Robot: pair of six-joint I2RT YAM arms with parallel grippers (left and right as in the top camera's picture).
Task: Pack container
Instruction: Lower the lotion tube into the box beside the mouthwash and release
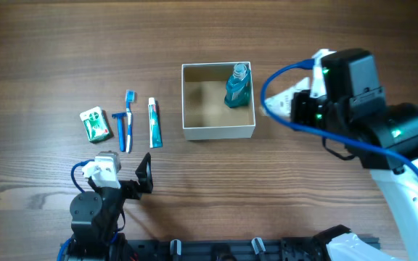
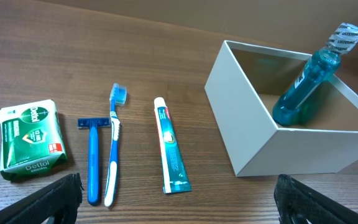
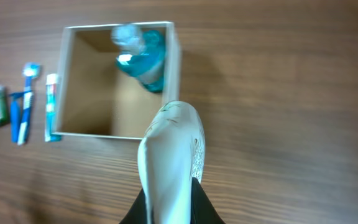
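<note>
Container [image 1: 218,131] sat open-topped on the desk [image 1: 49,43], just left of my right tool [image 1: 290,104] and ahead and to the right of my left tool [image 1: 124,174]. A blue bottle [image 1: 236,85] leaned in its far corner, on the side nearest my right tool. That tool was clamped on what I took for a white tube [image 3: 169,149], held beside the container's wall and not yet over the opening. My left tool hung wide open and empty. Toothpaste [image 1: 154,123], toothbrush [image 1: 130,116], razor [image 1: 120,130] and a soap packet [image 1: 95,124] lay in a row ahead of it, all outside the box. I judged the step to be bringing in the tube. The next move called for carrying it left over the rim, lowering it onto the bare floor beside the bottle, then letting go.
</note>
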